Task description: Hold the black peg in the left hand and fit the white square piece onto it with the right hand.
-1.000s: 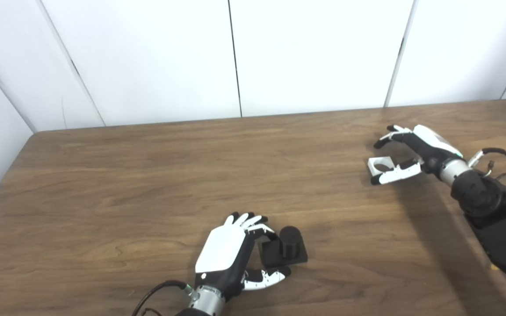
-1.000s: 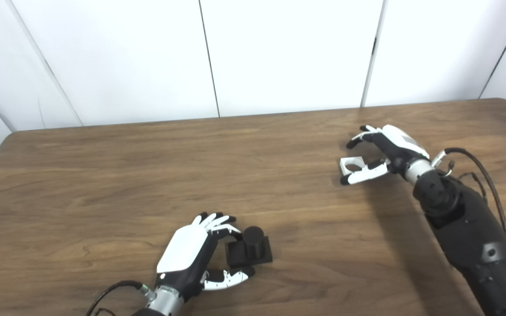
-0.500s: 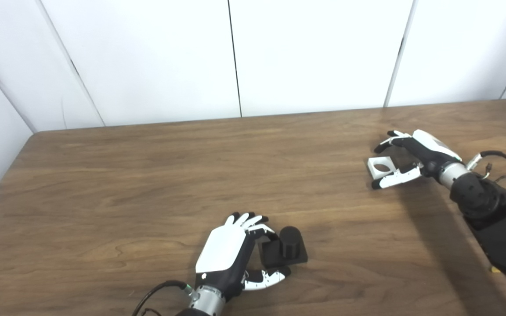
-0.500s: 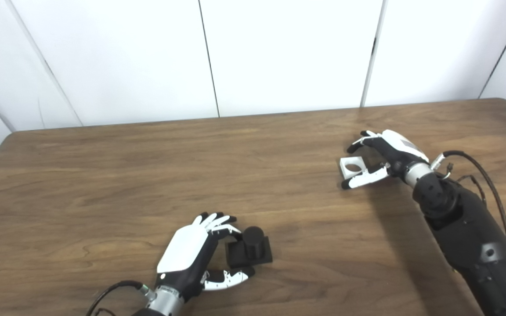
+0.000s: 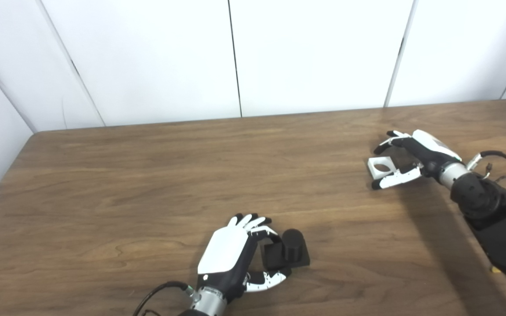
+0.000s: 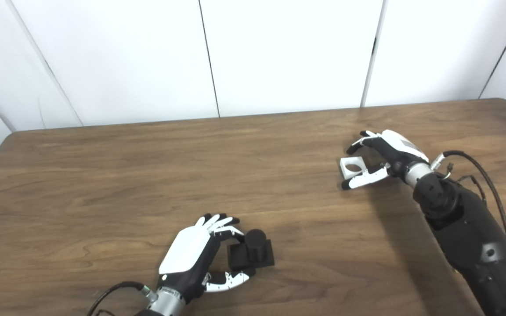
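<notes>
The black peg (image 5: 291, 250), a short cylinder on a square black base, stands on the table near the front centre. My left hand (image 5: 231, 254) wraps its left side, with curled fingers (image 5: 262, 229) on the far corner and the thumb (image 5: 270, 278) along the near edge. The white square piece (image 5: 380, 166), with a round hole, lies flat at the right. My right hand (image 5: 415, 151) is open around it. Its fingers (image 5: 387, 141) arch over the far side and its thumb (image 5: 395, 179) lies beside the near edge.
The wooden table (image 5: 147, 184) reaches back to a white panelled wall. Its right edge lies well to the right of my right forearm (image 5: 490, 206), which trails a black cable (image 5: 505, 153). Another cable (image 5: 156, 292) runs from my left wrist at the front edge.
My right hand dropped lower around the white piece a second ago and has since held still. My left hand nudged the black peg slightly right.
</notes>
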`<state>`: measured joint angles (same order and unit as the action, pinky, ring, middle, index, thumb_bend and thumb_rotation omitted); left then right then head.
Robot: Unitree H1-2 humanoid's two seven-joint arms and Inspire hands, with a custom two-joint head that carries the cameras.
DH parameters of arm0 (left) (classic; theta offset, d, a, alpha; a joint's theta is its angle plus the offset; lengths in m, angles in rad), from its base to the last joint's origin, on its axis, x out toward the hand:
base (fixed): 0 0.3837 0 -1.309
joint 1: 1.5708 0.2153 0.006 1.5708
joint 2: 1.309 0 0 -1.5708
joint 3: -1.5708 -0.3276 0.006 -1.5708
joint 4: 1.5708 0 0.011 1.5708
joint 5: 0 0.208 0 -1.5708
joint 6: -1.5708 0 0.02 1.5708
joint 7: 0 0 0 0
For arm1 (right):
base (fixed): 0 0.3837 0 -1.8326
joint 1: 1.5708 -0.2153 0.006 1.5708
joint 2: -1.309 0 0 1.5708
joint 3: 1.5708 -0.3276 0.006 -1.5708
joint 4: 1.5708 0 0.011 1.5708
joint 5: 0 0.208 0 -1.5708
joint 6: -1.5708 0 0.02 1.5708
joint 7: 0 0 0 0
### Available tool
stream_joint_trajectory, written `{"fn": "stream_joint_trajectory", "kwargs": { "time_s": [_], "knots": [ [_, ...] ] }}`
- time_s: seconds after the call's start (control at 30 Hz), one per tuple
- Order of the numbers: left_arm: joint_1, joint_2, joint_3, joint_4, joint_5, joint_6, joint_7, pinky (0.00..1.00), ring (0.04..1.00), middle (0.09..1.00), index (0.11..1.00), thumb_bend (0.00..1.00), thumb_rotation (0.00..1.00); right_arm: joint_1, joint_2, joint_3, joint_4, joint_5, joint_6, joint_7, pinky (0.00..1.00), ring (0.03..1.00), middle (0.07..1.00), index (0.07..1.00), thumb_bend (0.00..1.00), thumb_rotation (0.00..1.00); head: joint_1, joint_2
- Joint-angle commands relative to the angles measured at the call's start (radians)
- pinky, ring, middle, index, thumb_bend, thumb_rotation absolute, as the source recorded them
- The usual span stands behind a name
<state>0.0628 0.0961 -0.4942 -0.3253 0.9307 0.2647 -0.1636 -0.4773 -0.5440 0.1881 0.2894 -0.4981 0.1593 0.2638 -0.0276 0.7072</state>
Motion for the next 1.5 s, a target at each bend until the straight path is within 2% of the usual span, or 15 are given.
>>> {"fn": "stream_joint_trajectory", "kwargs": {
  "time_s": [0.0, 0.23, 0.6, 0.93, 1.13, 1.23, 1.27, 1.47],
  "knots": [
    [-0.001, -0.001, -0.002, 0.001, 0.015, 0.000, -0.018, 1.00, 0.952, 0.887, 0.612, 0.61, 0.25, -0.050, -0.032, -0.008, -0.014, -0.006, -0.038, -0.020, 0.98, 1.000, 0.965, 0.695, 0.93, 0.31, 0.000, 0.001],
    [-0.002, -0.005, -0.001, 0.001, 0.021, 0.001, -0.019, 1.00, 0.951, 0.888, 0.615, 0.62, 0.27, -0.045, -0.037, -0.009, -0.016, -0.003, -0.037, -0.009, 0.98, 1.000, 0.960, 0.653, 0.89, 0.29, -0.004, 0.004],
    [-0.004, -0.009, 0.001, 0.008, 0.025, -0.001, -0.015, 1.00, 0.951, 0.886, 0.616, 0.62, 0.27, -0.045, -0.047, -0.005, 0.009, -0.004, -0.072, -0.013, 0.98, 1.000, 0.941, 0.592, 0.82, 0.28, -0.005, -0.001],
    [-0.005, -0.011, 0.003, 0.008, 0.020, -0.004, -0.016, 1.00, 0.952, 0.887, 0.617, 0.62, 0.29, -0.044, -0.047, -0.007, 0.015, -0.004, -0.074, -0.013, 0.96, 1.000, 0.938, 0.593, 0.83, 0.27, -0.007, -0.005],
    [-0.005, -0.011, 0.002, 0.004, 0.028, 0.003, -0.028, 1.00, 0.957, 0.889, 0.617, 0.61, 0.29, -0.042, -0.050, -0.008, 0.024, -0.002, -0.097, -0.021, 0.96, 1.000, 0.931, 0.587, 0.82, 0.26, -0.007, -0.004],
    [-0.005, -0.011, 0.002, 0.004, 0.027, 0.004, -0.030, 1.00, 0.960, 0.891, 0.619, 0.61, 0.30, -0.042, -0.049, -0.009, 0.030, 0.000, -0.103, -0.025, 0.96, 1.000, 0.926, 0.512, 0.59, 0.18, -0.005, -0.004],
    [-0.005, -0.011, 0.002, 0.004, 0.029, 0.004, -0.031, 1.00, 0.961, 0.891, 0.619, 0.61, 0.30, -0.041, -0.048, -0.010, 0.029, 0.000, -0.102, -0.026, 0.96, 1.000, 0.925, 0.503, 0.56, 0.17, -0.005, -0.004],
    [-0.002, -0.011, 0.001, 0.003, 0.033, -0.001, -0.025, 1.00, 0.955, 0.882, 0.616, 0.62, 0.28, -0.037, -0.042, -0.015, 0.031, 0.004, -0.110, -0.033, 0.95, 1.000, 0.928, 0.492, 0.52, 0.15, -0.005, -0.002]
  ]
}}
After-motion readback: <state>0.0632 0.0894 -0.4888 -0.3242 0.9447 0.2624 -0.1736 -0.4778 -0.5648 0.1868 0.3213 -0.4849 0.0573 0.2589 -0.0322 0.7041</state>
